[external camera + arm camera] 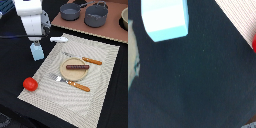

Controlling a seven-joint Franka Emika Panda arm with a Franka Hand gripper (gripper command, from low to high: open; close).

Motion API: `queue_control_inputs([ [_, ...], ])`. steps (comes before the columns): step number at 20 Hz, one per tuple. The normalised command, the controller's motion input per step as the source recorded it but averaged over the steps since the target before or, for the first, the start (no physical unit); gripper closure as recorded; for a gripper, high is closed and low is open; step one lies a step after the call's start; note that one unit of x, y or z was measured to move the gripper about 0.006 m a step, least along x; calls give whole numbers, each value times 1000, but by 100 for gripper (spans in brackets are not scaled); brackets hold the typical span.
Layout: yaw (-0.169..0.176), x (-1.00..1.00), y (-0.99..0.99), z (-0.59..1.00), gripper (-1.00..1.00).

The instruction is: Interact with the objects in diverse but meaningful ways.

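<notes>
Pale blue cup stands on the dark tabletop, just off the placemat's edge toward the exterior view's left. It sits directly beneath the gripper, which hangs low over it on the white arm. Whether the fingers touch the cup cannot be told from this angle; the arm body hides the fingertips, which are part open, so whether they hold anything stays unknown.

Wrist view: the cup shows as a pale block against dark cloth, off to one corner rather than centred, with a sliver of the red tomato and a strip of placemat at the far edge. A finger shows at the left edge of that picture.

Elsewhere on the mat: a round plate carrying the brown sausage stick, a knife beyond it and a fork on the near side, both orange-handled. A white flat piece lies just beside the arm. The tomato rests near the mat's near corner, well apart from the cup. Two grey pots sit on the brown board at the back.

Judgement: the cup is the object in hand. The coming move turns on the vertical line, cup straight below fingers, its axis upright.
</notes>
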Motion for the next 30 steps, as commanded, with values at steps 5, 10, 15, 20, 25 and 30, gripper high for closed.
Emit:
queue_control_inputs([
  [5, 13, -377, 35, -229, -100],
  [10, 15, -426, 29, -277, -100],
  [15, 11, -270, 0, -245, -100],
  [20, 1, -17, 0, -129, -100],
  [25, 0, 4, 1, -173, -100],
  [30, 0, -62, 9, -231, -100],
])
